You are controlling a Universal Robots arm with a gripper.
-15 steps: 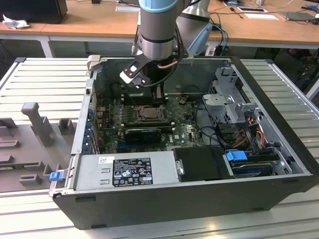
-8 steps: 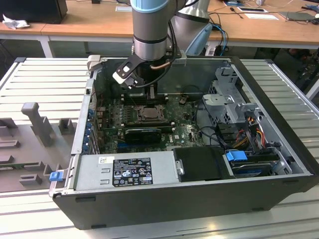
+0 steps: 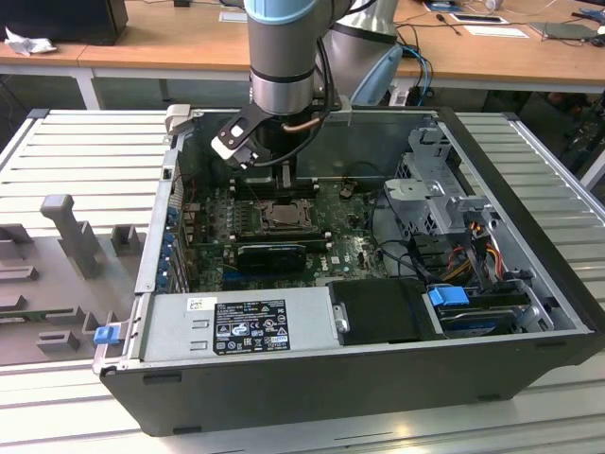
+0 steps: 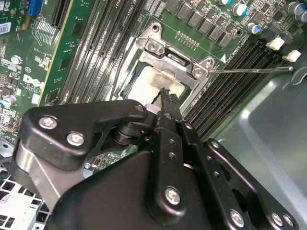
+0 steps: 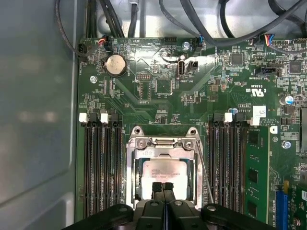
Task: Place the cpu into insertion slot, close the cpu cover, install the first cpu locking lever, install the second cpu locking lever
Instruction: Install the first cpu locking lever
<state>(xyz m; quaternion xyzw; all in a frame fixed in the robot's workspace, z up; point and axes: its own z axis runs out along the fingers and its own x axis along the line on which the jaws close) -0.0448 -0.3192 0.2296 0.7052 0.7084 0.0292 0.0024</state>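
Tool [image 5: 163, 188] with fingers pressed together, gripping nothing, poised over the cpu [image 5: 165, 168], perhaps touching it. The cpu lies beneath the lowered cpu cover [image 5: 163, 143] on the motherboard [image 5: 158, 86]; a thin wire locking lever [image 5: 205, 170] runs alongside the cover.

The small square cpu [image 5: 165, 168] has a pale silvery-beige metal top, smooth and dull. The thin square cpu cover [image 5: 163, 143] is bare silver metal with a bright sheen. The black gripper [image 5: 162, 185] looks matt, its round screws [image 4: 171, 194] shiny steel. The green circuit board [image 5: 158, 86] is glossy, the long memory slots [image 5: 98, 167] black plastic, the grey case wall [image 5: 38, 120] smooth painted metal, softly reflective
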